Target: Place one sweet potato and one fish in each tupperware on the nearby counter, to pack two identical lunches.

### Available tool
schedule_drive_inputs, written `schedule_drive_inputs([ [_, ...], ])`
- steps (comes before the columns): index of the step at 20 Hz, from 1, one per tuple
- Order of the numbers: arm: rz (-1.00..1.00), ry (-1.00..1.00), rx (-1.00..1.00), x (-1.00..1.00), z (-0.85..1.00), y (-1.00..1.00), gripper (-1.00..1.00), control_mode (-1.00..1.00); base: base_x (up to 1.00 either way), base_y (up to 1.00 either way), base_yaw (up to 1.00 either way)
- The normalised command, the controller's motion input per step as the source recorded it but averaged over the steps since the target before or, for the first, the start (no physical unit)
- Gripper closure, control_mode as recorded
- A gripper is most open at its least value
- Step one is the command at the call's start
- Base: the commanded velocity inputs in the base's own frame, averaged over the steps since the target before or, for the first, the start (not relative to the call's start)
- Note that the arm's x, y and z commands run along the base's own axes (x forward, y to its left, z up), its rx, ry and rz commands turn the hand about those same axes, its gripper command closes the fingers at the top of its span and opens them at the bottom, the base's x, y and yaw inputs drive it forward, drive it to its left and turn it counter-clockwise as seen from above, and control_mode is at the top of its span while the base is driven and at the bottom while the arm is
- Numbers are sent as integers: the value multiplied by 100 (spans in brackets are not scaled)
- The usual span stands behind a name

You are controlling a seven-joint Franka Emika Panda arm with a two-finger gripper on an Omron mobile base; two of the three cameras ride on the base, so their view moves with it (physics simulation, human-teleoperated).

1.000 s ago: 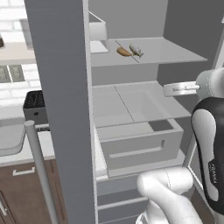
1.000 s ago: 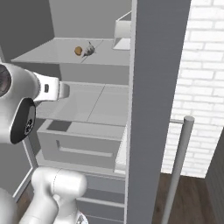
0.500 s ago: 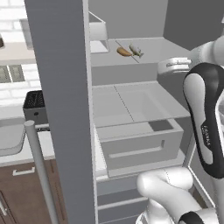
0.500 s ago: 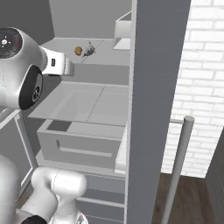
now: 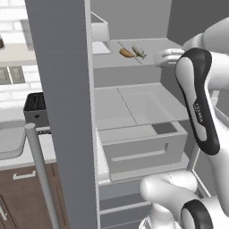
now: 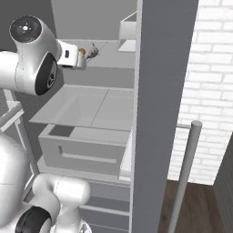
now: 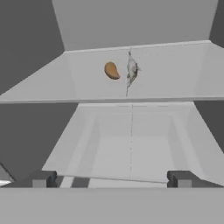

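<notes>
On the fridge shelf [image 7: 175, 74], well back from its front edge, sweet potato [image 7: 112, 70] and fish [image 7: 131, 70] lie side by side, bare shelf around them; the fish's length runs front to back. Gripper [image 7: 112, 178] open, apart from both.

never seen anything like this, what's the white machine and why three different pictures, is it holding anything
It's a white robot arm on a driving base, facing an open fridge in a rendered kitchen. Two pictures come from cameras behind the arm, left and right. The third looks along the gripper; its dark fingertips stand wide apart with nothing between them, so nothing is held. On the fridge's upper shelf lie an orange sweet potato and a grey fish, side by side. A pale tupperware sits on the counter to the left.
</notes>
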Motion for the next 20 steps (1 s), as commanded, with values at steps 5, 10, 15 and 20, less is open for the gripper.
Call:
schedule_drive_inputs([
  [5,-7,1,0,64,0,-10,-100,-100,0,0,0],
  [10,-1,1,2,76,0,-11,-100,-100,0,0,0],
  [15,0,0,0,73,-2,-2,-100,-100,0,0,0],
  [20,0,2,0,64,-15,0,-100,-100,0,0,0],
])
